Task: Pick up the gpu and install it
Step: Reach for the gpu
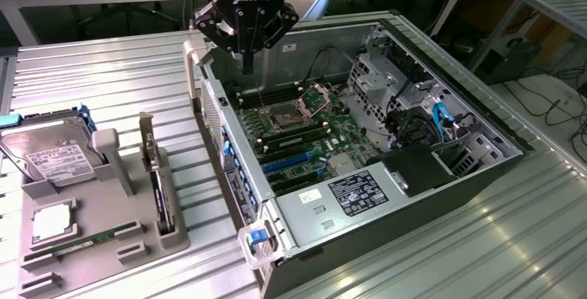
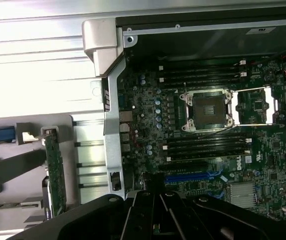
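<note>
The claw (image 1: 246, 60), closed and empty, hangs over the open computer case (image 1: 385, 247). The gpu (image 1: 158, 175) stands upright in a gray holder (image 1: 137, 247) beside the case.

Gripper (image 2: 155, 186) closed, seen against the motherboard (image 2: 147, 115) beside the blue slot (image 2: 192, 176). Processor socket (image 2: 206, 111) bare. Graphics card (image 2: 56, 172) stands on edge in the grey holder (image 2: 10, 167) — outside the case (image 2: 111, 125), well apart.

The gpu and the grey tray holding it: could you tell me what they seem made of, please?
The gpu: green circuit board, with a pale end bracket that looks like bare metal. The grey tray: probably plastic, uniformly matte, with blocky moulded slots.
</note>
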`<state>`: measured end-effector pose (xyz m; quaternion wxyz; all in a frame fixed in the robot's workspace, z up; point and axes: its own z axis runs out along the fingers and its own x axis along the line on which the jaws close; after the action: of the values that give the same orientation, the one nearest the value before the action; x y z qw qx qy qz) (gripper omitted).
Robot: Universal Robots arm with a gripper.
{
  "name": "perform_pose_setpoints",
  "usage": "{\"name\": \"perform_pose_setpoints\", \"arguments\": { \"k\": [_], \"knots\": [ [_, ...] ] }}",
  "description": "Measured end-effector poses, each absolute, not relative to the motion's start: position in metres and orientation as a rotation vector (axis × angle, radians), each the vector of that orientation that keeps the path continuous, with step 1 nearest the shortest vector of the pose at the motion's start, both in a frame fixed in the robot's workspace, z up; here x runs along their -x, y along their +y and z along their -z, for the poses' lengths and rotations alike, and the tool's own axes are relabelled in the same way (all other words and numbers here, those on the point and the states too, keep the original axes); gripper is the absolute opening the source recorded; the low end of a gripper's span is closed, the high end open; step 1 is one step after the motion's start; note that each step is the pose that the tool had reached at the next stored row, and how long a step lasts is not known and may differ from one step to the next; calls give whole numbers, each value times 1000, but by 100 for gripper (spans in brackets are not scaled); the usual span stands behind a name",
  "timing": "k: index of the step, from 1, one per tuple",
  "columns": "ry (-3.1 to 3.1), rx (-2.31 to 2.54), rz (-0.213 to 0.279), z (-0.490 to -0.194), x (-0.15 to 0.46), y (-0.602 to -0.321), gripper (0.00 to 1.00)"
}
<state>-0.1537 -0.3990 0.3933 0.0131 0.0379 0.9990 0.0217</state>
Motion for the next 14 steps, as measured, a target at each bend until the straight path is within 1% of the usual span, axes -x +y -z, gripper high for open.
{"name": "perform_pose_setpoints", "arguments": {
  "k": [14],
  "knots": [
    [3113, -118, -68, -393, 157, -399, 11]
  ]
}}
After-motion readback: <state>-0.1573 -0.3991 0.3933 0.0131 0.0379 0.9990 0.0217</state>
